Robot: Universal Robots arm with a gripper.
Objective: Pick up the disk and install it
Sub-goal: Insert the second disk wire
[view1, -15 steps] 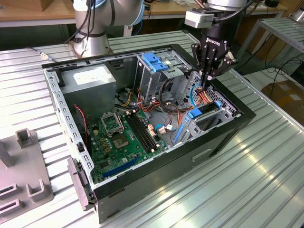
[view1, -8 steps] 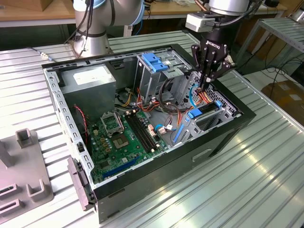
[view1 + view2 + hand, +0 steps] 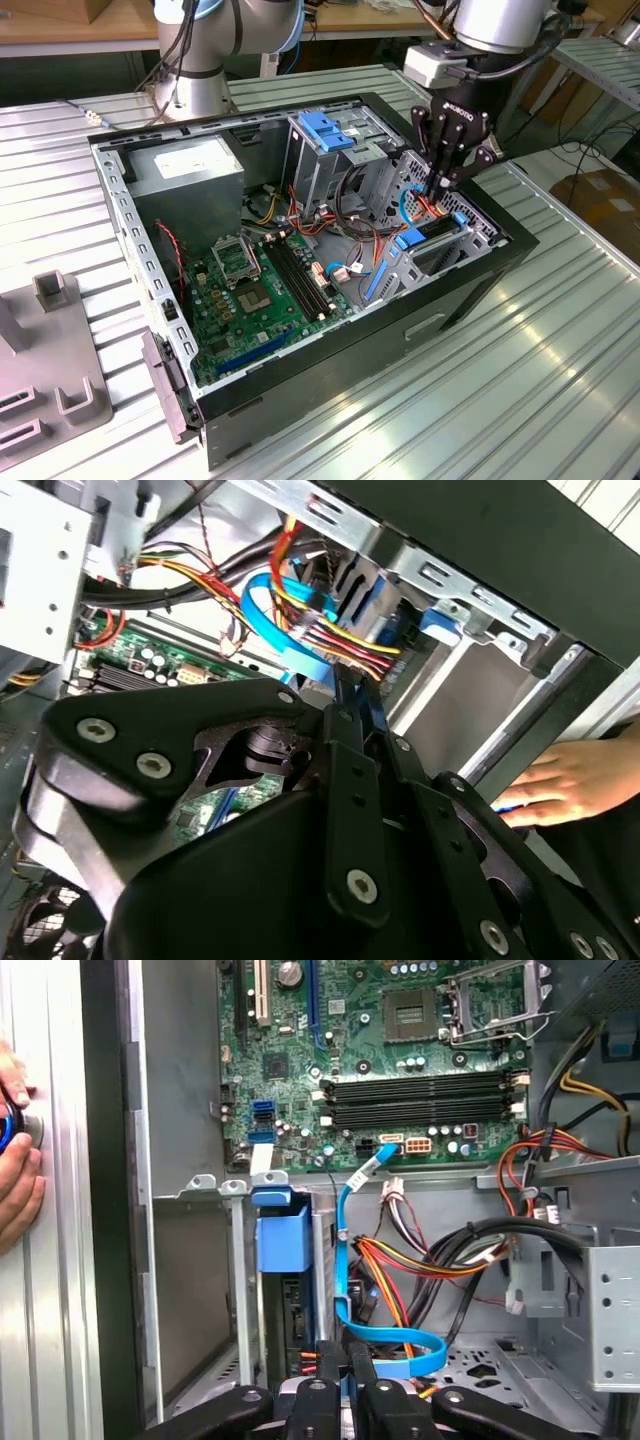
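The gripper [image 3: 441,183], fingers pressed together, reaches into the open computer case [image 3: 420,330] at the drive bay. The disk [image 3: 283,1245], with blue carrier rails, sits slotted in that bay just beside the fingertips. Beyond lies the motherboard [image 3: 400,1050]. A hand [image 3: 15,1160] rests outside the case wall.

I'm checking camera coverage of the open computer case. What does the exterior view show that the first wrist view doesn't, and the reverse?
Exterior view: the whole black tower case on the ribbed metal table, the grey power-supply box, the blue-handled metal drive cage and the arm's base.
First wrist view: a person's hand at the case's outer wall.
Both: the green motherboard, the blue flat cable and the black gripper low in the drive bay.
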